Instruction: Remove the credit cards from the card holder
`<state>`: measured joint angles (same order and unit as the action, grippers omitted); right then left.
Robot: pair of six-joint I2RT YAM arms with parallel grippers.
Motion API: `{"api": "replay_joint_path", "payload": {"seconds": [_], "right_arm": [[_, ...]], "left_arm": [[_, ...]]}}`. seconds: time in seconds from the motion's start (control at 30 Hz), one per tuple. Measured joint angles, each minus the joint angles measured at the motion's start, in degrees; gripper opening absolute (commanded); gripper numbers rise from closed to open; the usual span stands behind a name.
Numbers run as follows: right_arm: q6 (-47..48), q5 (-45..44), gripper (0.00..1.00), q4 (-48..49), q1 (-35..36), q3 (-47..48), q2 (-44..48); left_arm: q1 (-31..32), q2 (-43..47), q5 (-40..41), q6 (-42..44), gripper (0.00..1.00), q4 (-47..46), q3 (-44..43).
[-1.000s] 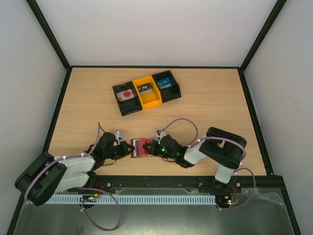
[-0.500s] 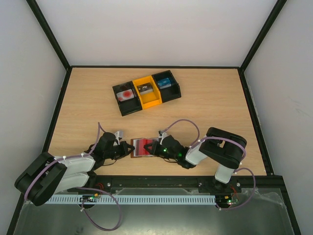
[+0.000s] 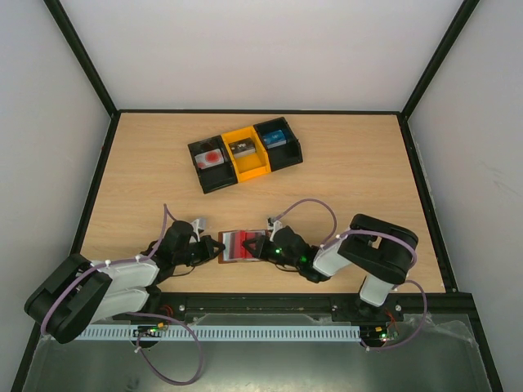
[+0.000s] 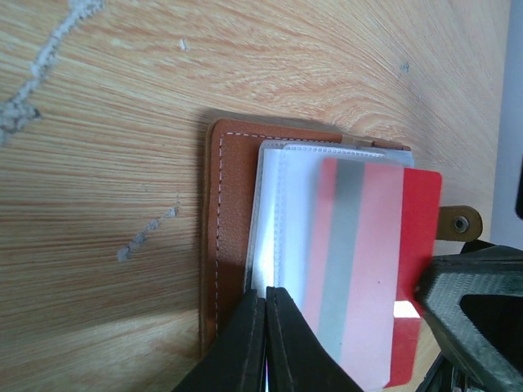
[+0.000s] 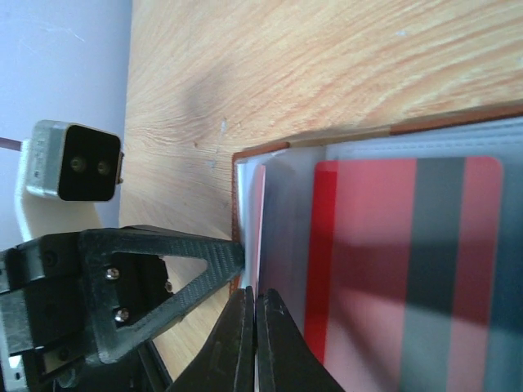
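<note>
Edging toward three o'clock, the right gripper (image 5: 254,300) grips the red card (image 4: 368,269); the left gripper (image 4: 266,300) clamps the wallet (image 4: 229,204).

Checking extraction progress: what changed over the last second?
The right tool, shut on the red card, eased slightly to the right, apparently drawing the card a little farther out of the wallet. The left tool stayed clamped on the wallet. The tray did not move.

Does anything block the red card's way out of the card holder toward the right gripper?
Nothing visible does. The red card already pokes out of the card holder, and the right gripper sits at that exposed edge.
</note>
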<state>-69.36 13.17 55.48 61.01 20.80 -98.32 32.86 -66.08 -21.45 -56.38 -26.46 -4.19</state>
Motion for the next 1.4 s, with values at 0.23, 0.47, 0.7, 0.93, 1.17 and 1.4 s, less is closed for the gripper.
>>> {"api": "replay_joint_path", "payload": {"seconds": [0.23,0.47,0.7,0.93,1.17,1.4], "right_arm": [[0.6,-1.0,0.02,-0.7,0.0,-0.3,1.7],[1.9,-2.9,0.02,-3.0,0.0,-1.2,4.4],[6.3,-5.2,0.02,-8.9,0.0,-1.4,10.3],[10.0,-6.2,0.02,-13.6,0.0,-1.7,13.0],[10.5,-6.3,0.02,-15.0,0.0,-3.1,14.4],[18.0,-5.9,0.02,-16.4,0.0,-2.5,16.5]], "left_arm": [[0.0,0.0,0.0,0.0,0.05,0.0,0.0],[0.0,0.1,-0.3,-0.1,0.16,0.0,-0.2],[0.1,1.7,-0.7,-0.4,0.42,2.6,-1.6],[0.2,8.5,0.8,0.4,0.48,13.9,-6.1],[0.2,9.5,0.3,1.3,0.55,17.4,-8.5],[0.2,8.2,-3.9,-1.3,0.73,18.4,-11.9]]}}
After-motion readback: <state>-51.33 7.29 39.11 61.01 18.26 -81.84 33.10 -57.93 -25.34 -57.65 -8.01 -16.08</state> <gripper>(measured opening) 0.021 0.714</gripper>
